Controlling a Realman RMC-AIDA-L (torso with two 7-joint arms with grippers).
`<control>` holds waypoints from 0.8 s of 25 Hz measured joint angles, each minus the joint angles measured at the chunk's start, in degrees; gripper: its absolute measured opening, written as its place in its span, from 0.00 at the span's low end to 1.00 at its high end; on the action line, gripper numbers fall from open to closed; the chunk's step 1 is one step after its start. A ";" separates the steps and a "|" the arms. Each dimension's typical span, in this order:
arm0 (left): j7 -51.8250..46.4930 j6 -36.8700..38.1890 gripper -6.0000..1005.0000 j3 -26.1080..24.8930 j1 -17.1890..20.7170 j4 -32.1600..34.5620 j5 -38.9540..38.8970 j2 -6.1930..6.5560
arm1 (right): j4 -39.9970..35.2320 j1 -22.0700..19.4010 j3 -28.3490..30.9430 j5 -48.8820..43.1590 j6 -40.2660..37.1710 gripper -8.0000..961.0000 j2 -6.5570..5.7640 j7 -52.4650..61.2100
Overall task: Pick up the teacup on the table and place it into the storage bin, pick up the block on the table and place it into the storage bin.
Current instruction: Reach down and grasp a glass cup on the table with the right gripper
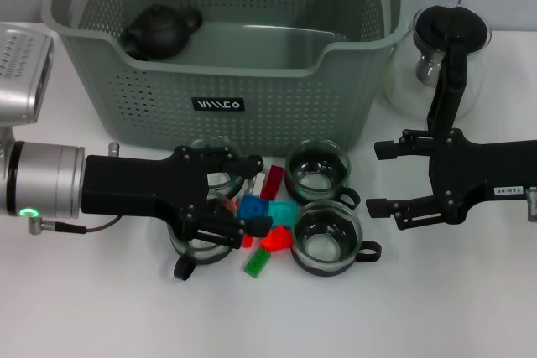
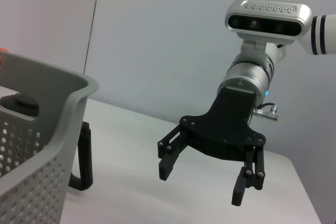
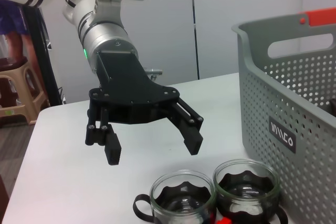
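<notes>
Nearest the camera, four glass teacups and a heap of coloured blocks (image 1: 267,224) sit on the white table (image 1: 436,308) in front of the storage bin. One teacup (image 1: 328,237) stands at the front right of the cluster, a second (image 1: 317,168) just behind it; two more lie under the left gripper (image 1: 252,194), whose fingers are spread wide above them and the near edge of the blocks, pinching nothing. Off to the right, the right gripper (image 1: 385,179) hovers with its fingers also spread, apart from the cups. Behind everything stands the storage bin (image 1: 277,90), its small black label (image 1: 218,104) bearing white lettering too stylised to read. Inside it sits a dark teapot (image 1: 159,29). Beside the bin's right end stands a glass pot (image 1: 442,60).
</notes>
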 joint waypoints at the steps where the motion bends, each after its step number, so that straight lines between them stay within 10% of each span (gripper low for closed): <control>1: -0.06 -0.06 0.93 0.00 -0.06 0.01 -0.01 0.00 | 0.00 0.00 0.00 0.00 0.04 0.95 0.00 0.00; 20: -0.03 4.30 0.93 -0.13 0.99 0.55 0.21 0.51 | -0.72 1.34 -1.33 -2.18 -2.06 0.95 -0.90 3.02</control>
